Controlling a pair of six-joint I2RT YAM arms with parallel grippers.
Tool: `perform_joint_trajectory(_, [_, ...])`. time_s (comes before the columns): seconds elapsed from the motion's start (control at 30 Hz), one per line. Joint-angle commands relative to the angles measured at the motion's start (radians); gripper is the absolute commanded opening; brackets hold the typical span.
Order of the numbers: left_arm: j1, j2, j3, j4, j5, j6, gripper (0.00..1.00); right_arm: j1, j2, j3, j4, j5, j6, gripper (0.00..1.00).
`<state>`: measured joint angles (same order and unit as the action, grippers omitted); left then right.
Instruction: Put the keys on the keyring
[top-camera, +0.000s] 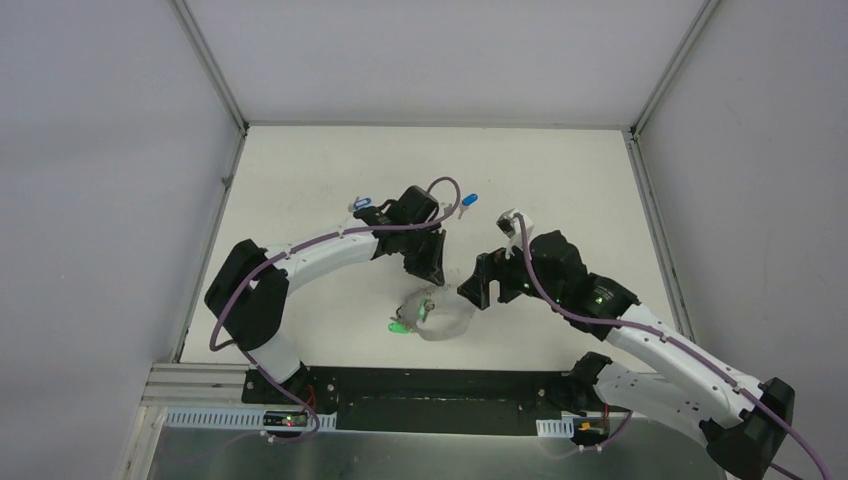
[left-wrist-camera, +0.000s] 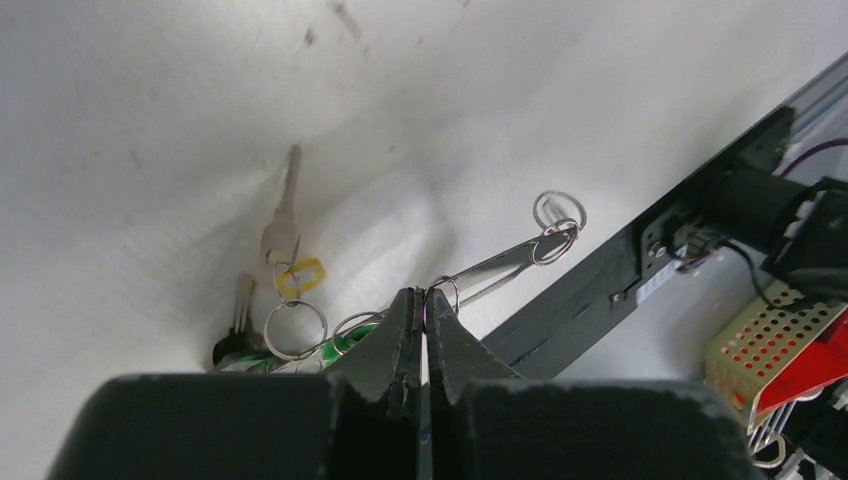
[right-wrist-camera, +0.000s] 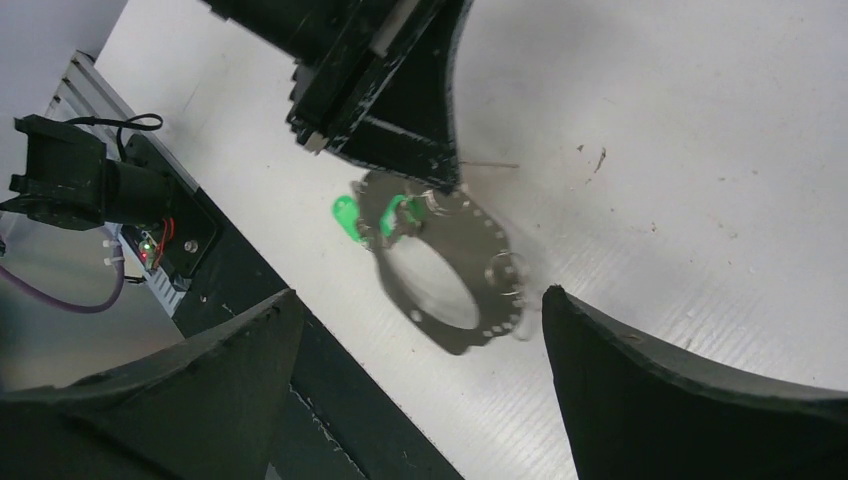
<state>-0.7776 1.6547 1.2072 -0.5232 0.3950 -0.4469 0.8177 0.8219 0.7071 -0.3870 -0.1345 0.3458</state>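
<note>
Near table (top-camera: 330, 170) front edge | left claw (left-wrist-camera: 422, 300) pinches keyring (right-wrist-camera: 482, 238) rim | right claw (right-wrist-camera: 420, 300) wide, apart

Shiny silver metal keys (left-wrist-camera: 283, 215), glossy plastic tags (left-wrist-camera: 300, 277), grey metal keyring (right-wrist-camera: 497, 285), matt white table (left-wrist-camera: 150, 120), rough matt-black fingers (left-wrist-camera: 385, 350).

White arm links (top-camera: 325, 247), black joints (top-camera: 250, 300), purple cables (top-camera: 447, 183) along both arms, matte black wedge-shaped hand fingers (right-wrist-camera: 690, 390)
</note>
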Motion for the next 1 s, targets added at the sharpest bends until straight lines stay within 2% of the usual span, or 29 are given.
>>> perform_joint_trajectory(0.0, [0.001, -0.091, -0.101, -0.019, -0.026, -0.019, 0.00, -0.022, 0.039, 0.054, -0.068, 0.009, 0.017, 0.91])
perform_joint_trajectory(0.2, [0.001, -0.081, -0.098, -0.035, -0.057, 0.013, 0.01, -0.088, 0.110, 0.053, -0.085, -0.041, 0.102, 0.91])
perform_joint_trajectory(0.27, [0.002, -0.071, -0.073, -0.043, -0.070, 0.025, 0.13, -0.121, 0.132, 0.055, -0.091, -0.078, 0.123, 0.91])
perform_joint_trajectory(0.3, [0.002, -0.069, -0.061, -0.048, -0.081, 0.032, 0.24, -0.139, 0.141, 0.055, -0.094, -0.100, 0.133, 0.90])
perform_joint_trajectory(0.37, [0.002, -0.075, -0.041, -0.062, -0.116, 0.041, 0.39, -0.174, 0.160, 0.051, -0.095, -0.144, 0.151, 0.89])
perform_joint_trajectory(0.5, [0.001, -0.132, -0.046, -0.071, -0.179, 0.039, 0.50, -0.228, 0.194, 0.044, -0.093, -0.237, 0.167, 0.86])
perform_joint_trajectory(0.67, [0.002, -0.248, -0.144, -0.053, -0.215, 0.007, 0.52, -0.257, 0.254, 0.047, -0.085, -0.309, 0.169, 0.82])
perform_joint_trajectory(0.97, [0.008, -0.530, -0.471, 0.087, -0.207, -0.152, 0.55, -0.258, 0.451, 0.096, -0.065, -0.405, 0.159, 0.70])
